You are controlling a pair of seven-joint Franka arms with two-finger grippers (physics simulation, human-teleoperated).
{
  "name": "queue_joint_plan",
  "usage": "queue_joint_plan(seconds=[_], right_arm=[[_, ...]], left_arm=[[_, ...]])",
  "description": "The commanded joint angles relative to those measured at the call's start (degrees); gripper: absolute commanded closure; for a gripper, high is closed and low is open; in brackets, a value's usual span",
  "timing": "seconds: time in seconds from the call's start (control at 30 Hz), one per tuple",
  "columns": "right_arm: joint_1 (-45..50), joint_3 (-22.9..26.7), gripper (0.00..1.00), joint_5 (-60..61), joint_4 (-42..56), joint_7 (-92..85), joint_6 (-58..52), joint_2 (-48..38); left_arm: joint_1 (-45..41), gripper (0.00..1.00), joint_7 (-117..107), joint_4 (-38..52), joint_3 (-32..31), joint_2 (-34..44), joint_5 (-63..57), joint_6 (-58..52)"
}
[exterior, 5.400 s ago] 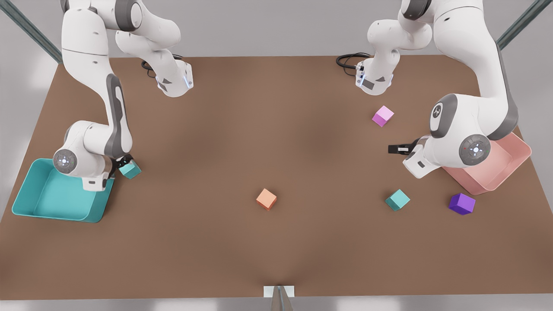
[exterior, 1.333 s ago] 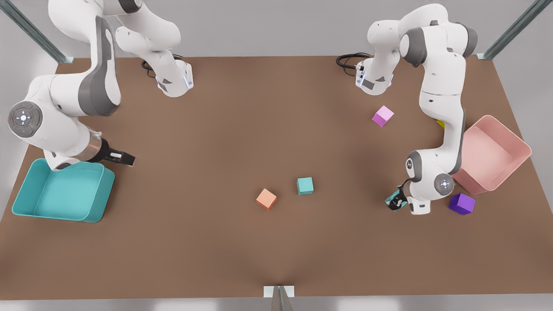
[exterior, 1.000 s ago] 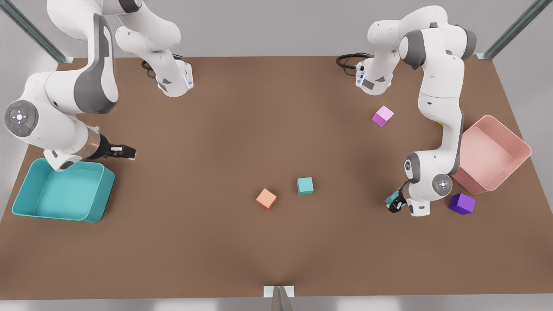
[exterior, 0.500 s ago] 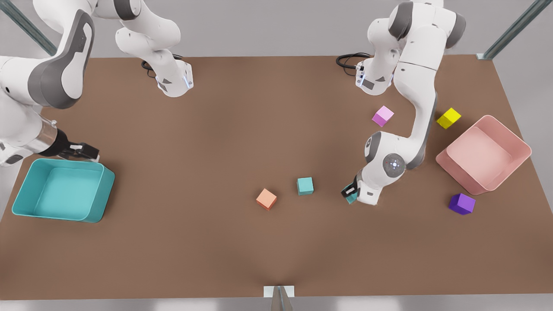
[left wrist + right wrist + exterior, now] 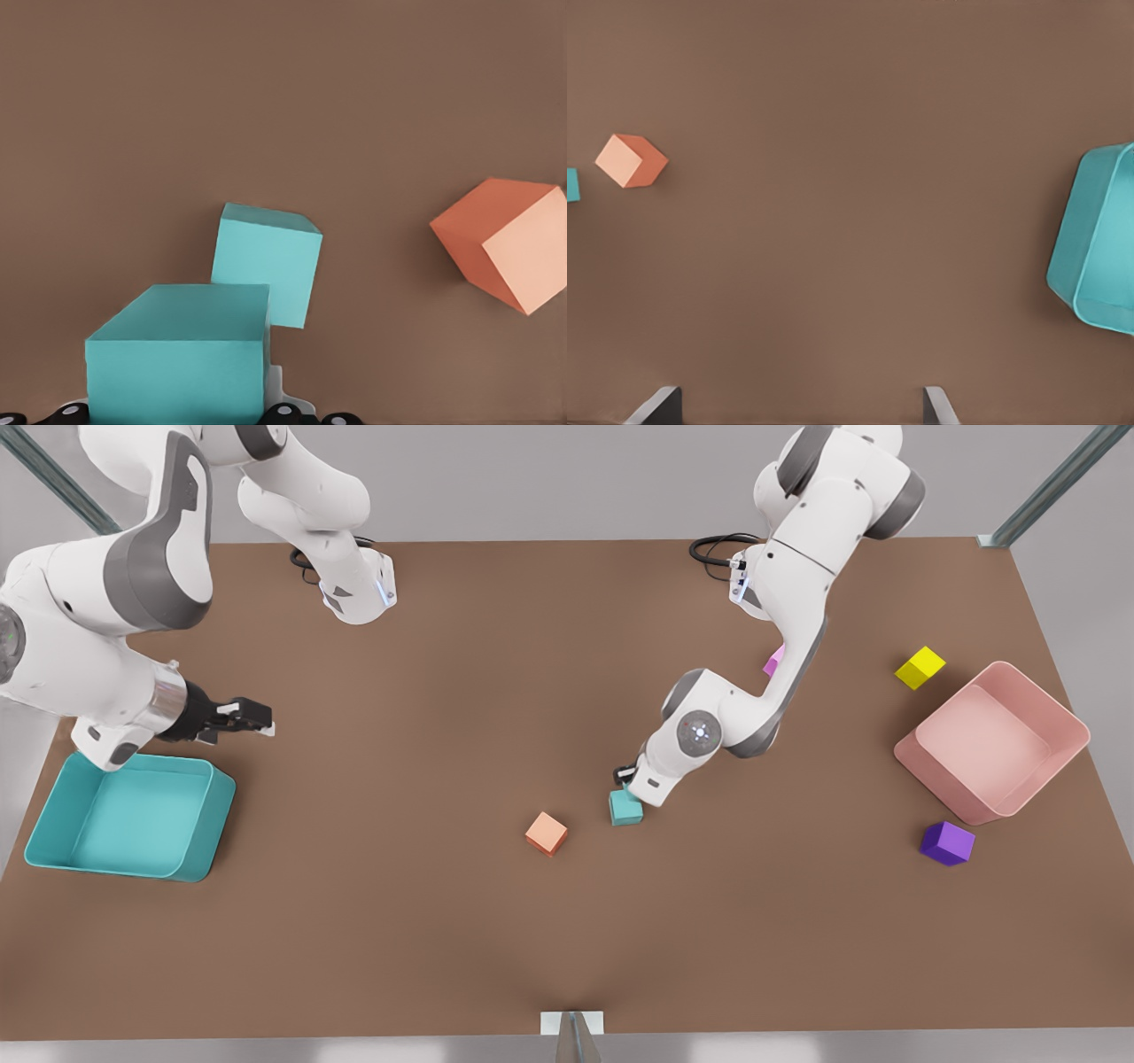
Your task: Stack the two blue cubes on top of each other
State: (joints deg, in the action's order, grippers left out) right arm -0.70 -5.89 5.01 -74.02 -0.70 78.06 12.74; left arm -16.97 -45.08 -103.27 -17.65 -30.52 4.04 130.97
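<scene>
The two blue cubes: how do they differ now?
The held blue cube hangs in the left claw, off the table; the resting blue cube sits free on it. The held cube is turned at an angle to the resting cube. Same colour and size. Right claw waits near the teal bin.

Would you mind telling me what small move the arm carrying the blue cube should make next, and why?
Probably a short sideways shift, then down. The left gripper holds one blue cube above the table, and in the left wrist view the second blue cube sits beyond it, not squarely underneath. The right gripper waits by the teal bin.
</scene>
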Motion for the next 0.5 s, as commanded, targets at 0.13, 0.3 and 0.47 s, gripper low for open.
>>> queue_joint_plan(seconds=[0.13,0.3,0.47], right_arm=[[-0.1,-1.1,0.0,-0.4,-1.7,7.6,-1.0,0.6],[-0.3,-1.0,0.0,-0.3,-1.9,7.7,-0.9,0.4],[-0.3,-1.0,0.0,-0.4,-2.0,7.6,-0.9,0.3]], left_arm=[[-0.8,0.31,-1.1,3.4,-0.2,-2.8,-1.8,3.7],[-1.0,0.3,-1.1,4.7,-0.2,-3.9,-1.8,3.7],[-0.7,0.29,-1.1,6.1,-0.2,-5.2,-2.5,3.9]])
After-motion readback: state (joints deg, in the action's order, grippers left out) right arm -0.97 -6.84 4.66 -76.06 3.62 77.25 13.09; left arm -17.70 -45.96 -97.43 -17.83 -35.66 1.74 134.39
